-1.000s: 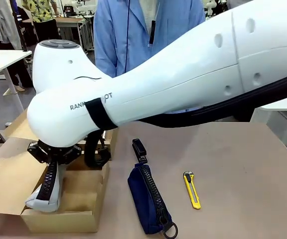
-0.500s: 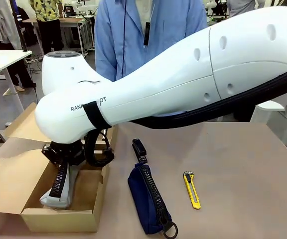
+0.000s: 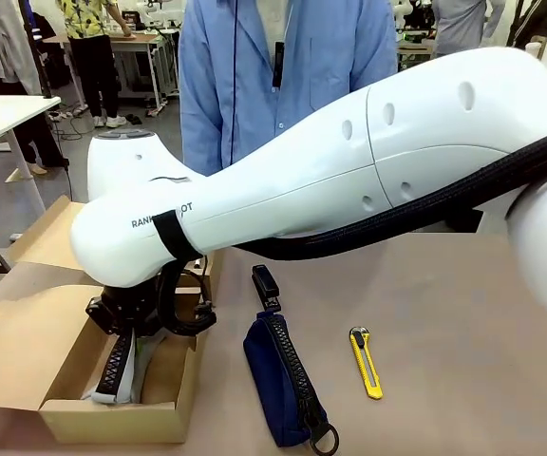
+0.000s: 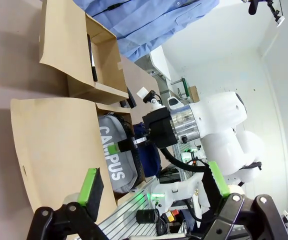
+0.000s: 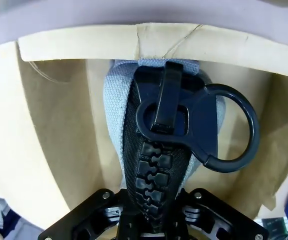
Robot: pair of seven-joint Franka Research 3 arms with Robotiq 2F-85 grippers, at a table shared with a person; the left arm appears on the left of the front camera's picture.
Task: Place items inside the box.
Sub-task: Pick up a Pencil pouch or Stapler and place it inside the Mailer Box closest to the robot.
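The right gripper (image 3: 131,328) was down in the larger tan box (image 3: 112,423) at the left of the table (image 3: 463,332), clenched on the grey pouch (image 3: 122,366). The right wrist view showed its jaws pinching the black zipper line, with the pouch's ring pull (image 5: 229,130) lying close to the cardboard wall (image 5: 74,42). The pouch stood tilted inside the box, its lower end low down near the front wall. Whether it rested on the bottom could not be told. The box's wide lid flap (image 3: 17,342) lay open to the left.

From the left wrist view, the grey pouch (image 4: 115,160) bore white lettering and sat past the edge of the flap (image 4: 54,145). Beyond it stood the smaller box (image 4: 99,60), open, with a slim dark item (image 4: 91,55) along its inner wall. Whether that was the pen could not be told. The left gripper (image 4: 154,180) hung above the table with its jaws spread apart and nothing between them.

Outside the box, the navy pouch (image 3: 283,380) lay on the table just right of it, the black stapler (image 3: 266,285) at its far end. A yellow utility knife (image 3: 366,361) lay farther right. A person (image 3: 283,66) in a blue coat stood at the far side
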